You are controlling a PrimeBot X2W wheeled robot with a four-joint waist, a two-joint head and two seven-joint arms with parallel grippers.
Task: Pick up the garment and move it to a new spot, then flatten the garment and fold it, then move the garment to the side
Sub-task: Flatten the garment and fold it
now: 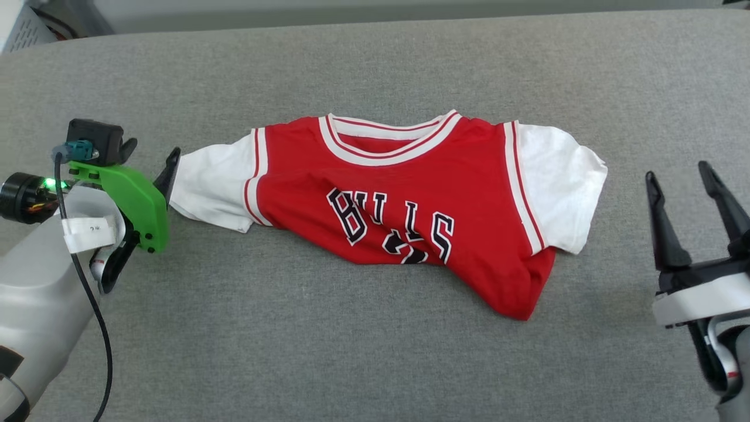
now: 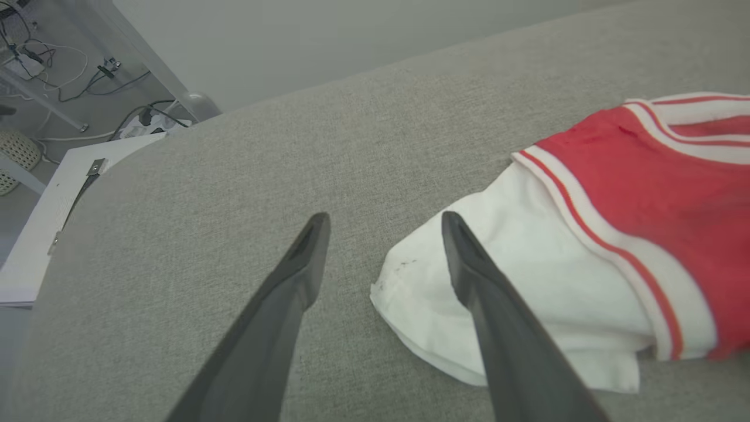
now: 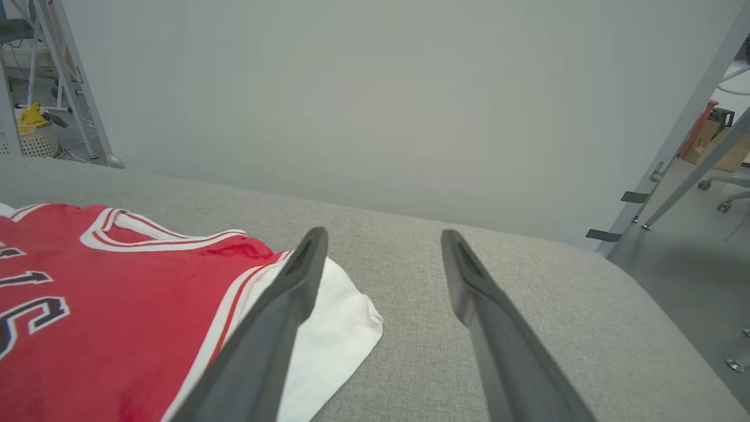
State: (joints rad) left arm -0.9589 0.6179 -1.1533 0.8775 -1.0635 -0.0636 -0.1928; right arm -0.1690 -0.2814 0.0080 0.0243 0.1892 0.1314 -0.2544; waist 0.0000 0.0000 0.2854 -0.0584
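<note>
Garment lies front up on the grey padded surface, collar on the far side from the robot, hem bunched and creased. The black lettering is crumpled and the number below it is mostly lost in a fold.

Left gripper: jaws wide apart, gripping nothing. In the head view, one dark finger sits at the cuff of the garment's robot-left white sleeve; the other's tip shows past the black camera housing, which with the green mount hides part of the gripper. The left wrist view fills that in. One finger is over bare surface beside the sleeve and the other overlaps the cuff. Can't tell if it touches the cloth. That view also shows small dark specks near the cuff edge, too small to make out from the head.

Right gripper: fully spread, empty, off the garment's robot-right side with bare surface between. In the right wrist view, the garment's other sleeve lies behind one finger and bare surface shows between the fingertips.

Beyond the garment, the wrist views add floor cables, a pale wall and metal frame legs.
</note>
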